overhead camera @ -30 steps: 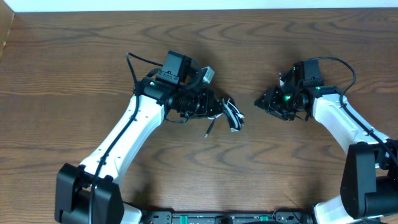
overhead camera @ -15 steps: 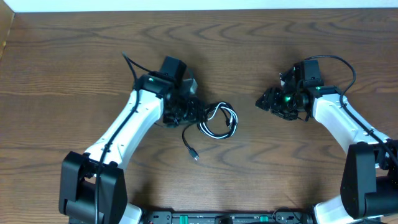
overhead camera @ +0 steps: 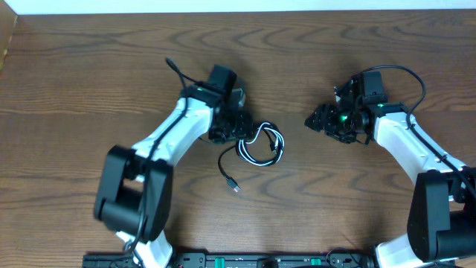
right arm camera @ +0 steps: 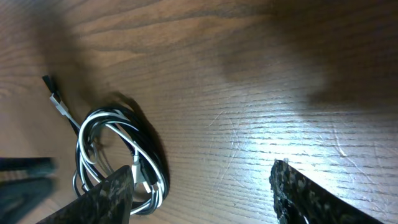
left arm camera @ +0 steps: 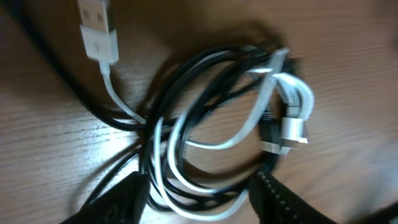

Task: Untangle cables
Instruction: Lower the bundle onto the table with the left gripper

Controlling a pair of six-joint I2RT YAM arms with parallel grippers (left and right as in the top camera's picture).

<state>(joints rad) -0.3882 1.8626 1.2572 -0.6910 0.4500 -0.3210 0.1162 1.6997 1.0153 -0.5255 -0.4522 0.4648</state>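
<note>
The white cable (overhead camera: pixel 246 154) and the black cable (overhead camera: pixel 223 165) lie on the wooden table as one tangled coil. The black cable's tail ends in a plug (overhead camera: pixel 234 184) toward the front. My left gripper (overhead camera: pixel 244 132) is at the coil's left edge, open. In the left wrist view the coil's near strands (left arm camera: pixel 211 193) lie between its fingers (left arm camera: pixel 124 199) without being pinched, and a white USB plug (left arm camera: pixel 98 31) lies at upper left. My right gripper (overhead camera: pixel 311 121) hovers open to the right of the coil (right arm camera: pixel 118 155), with bare table between its fingers (right arm camera: pixel 311 193).
The left arm's own thick black wire (overhead camera: pixel 175 71) loops up behind its wrist. A black rail (overhead camera: pixel 260 260) runs along the table's front edge, and a white strip (overhead camera: pixel 223 6) borders the far edge.
The left gripper has opened and let the bundle drop onto the table, where it spread into a loose coil. It then moved back to the coil's edge. The right jaws widened slightly.
</note>
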